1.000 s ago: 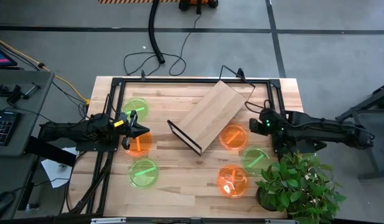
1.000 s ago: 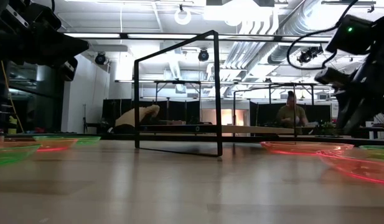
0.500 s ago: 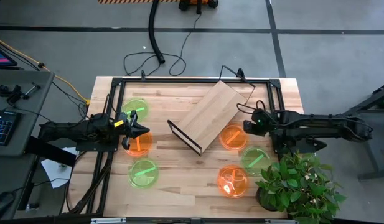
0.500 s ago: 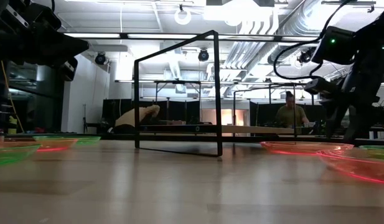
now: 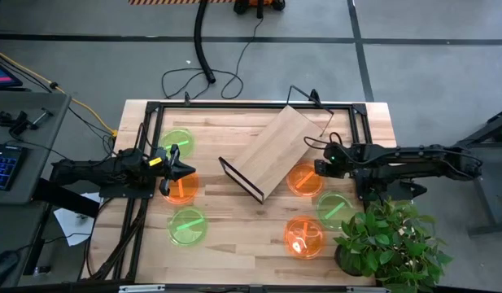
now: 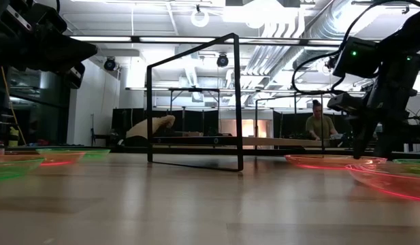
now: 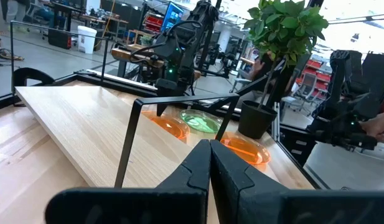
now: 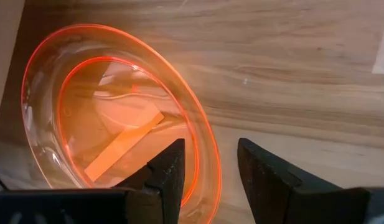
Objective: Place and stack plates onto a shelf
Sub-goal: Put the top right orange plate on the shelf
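The shelf [image 5: 275,150], a light plywood board on a black wire frame [image 6: 196,102], lies slantwise at the table's middle. To its right rests an orange plate [image 5: 303,179] [image 8: 111,124]. My right gripper [image 5: 320,167] [image 8: 210,149] points steeply down, open; one finger stands over the plate's inside and one outside its right rim, and no touch shows. More plates lie flat: green [image 5: 333,205], orange [image 5: 303,236], green [image 5: 188,225], green [image 5: 177,142]. My left gripper [image 5: 181,171] [image 7: 209,155] is shut and level above another orange plate [image 5: 181,189].
A potted plant [image 5: 389,244] stands at the near right corner, close under my right arm. Black frame rails [image 5: 153,106] run along the table's far and left edges. A person [image 6: 318,126] sits far behind the table.
My right gripper has gone toward the table's left edge and down, tipping steeper, until it stands over the right rim of the orange plate beside the shelf. No plate has moved.
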